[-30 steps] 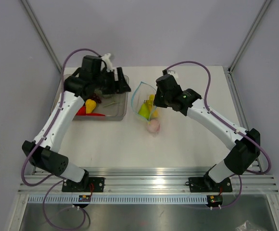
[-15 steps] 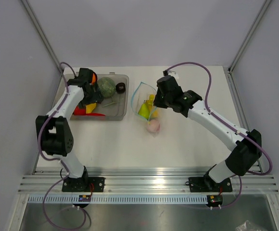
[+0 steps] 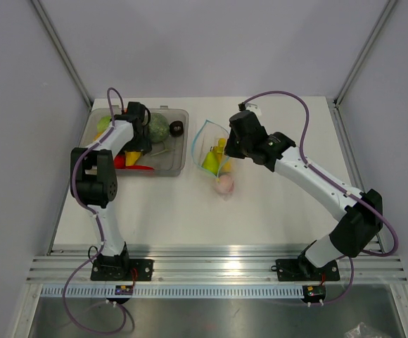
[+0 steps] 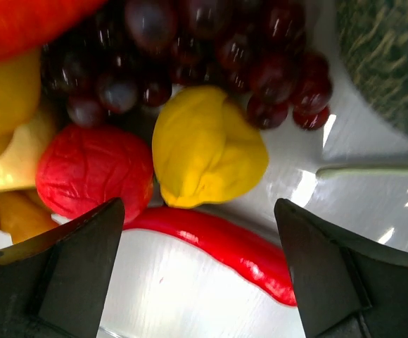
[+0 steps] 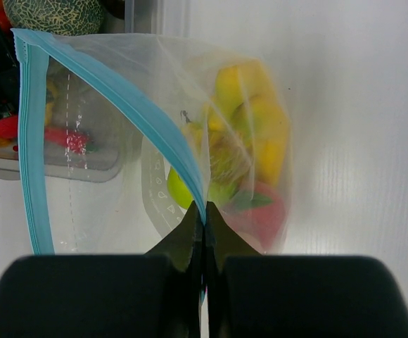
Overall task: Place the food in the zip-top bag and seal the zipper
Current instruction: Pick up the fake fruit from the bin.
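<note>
The clear zip-top bag [image 3: 209, 146] hangs open in the middle of the table, its blue-teal zipper [image 5: 119, 98] looping round the mouth. My right gripper [image 5: 205, 211] is shut on the zipper strip; it also shows in the top view [image 3: 223, 156]. Inside the bag are a yellow banana bunch [image 5: 255, 120], a light green fruit [image 5: 178, 190] and a red-pink piece [image 5: 266, 217]. A pink peach [image 3: 224, 184] lies at the bag's lower end. My left gripper [image 4: 204, 274] is open just above a red chili [image 4: 232, 246], a yellow piece [image 4: 207, 151] and a red piece [image 4: 95, 172] in the tray.
The rigid clear tray [image 3: 184, 144] stands at the back left, holding a green melon [image 3: 157, 127], a dark round piece [image 3: 177, 127] and dark grapes [image 4: 190, 49]. Grey walls close in the left, right and back.
My left arm has folded in toward the left, and its gripper has moved from the tray's far edge down into the tray's left half. The right gripper and bag have not moved.
</note>
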`<state>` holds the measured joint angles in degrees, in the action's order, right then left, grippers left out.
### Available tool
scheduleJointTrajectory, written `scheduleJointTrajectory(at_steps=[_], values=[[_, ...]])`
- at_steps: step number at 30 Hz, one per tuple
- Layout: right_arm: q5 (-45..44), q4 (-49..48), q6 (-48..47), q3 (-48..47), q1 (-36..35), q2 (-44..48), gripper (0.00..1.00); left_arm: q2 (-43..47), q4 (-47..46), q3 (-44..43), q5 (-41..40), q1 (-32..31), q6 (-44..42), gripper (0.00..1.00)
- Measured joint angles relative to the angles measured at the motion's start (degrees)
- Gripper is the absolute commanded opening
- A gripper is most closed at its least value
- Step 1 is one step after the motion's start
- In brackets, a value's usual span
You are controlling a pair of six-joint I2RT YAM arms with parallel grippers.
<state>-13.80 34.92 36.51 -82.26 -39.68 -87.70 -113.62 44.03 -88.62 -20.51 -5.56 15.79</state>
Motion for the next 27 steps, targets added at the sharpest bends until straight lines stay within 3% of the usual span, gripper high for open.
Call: scheduleJointTrajectory(at_steps=[10, 12, 14, 19, 27], values=[[0.0, 0.0, 0.0, 0.0, 0.0, 0.0, 0.01, -2.6, -7.8, 0.1, 0.4, 0.1, -3.0, 0.82], [0.0, 0.0, 0.0, 0.0, 0.0, 0.0, 0.01, -3.7, -8.0, 0.2, 0.7, 0.1, -3.1, 0.75], [0.0, 0.0, 0.0, 0.0, 0.0, 0.0, 0.01, -4.3, -8.0, 0.2, 1.0, 0.1, -2.8, 0.62], [0.0, 0.0, 0.2, 0.0, 0.0, 0.0, 0.01, -4.2, -8.2, 0.4, 1.0, 0.1, -2.0, 0.54], [0.0, 0.1, 0.8, 0.0, 0.0, 0.0, 0.00, 6.5, -4.3, 2.0, 3.9, -0.1, 0.8, 0.47]])
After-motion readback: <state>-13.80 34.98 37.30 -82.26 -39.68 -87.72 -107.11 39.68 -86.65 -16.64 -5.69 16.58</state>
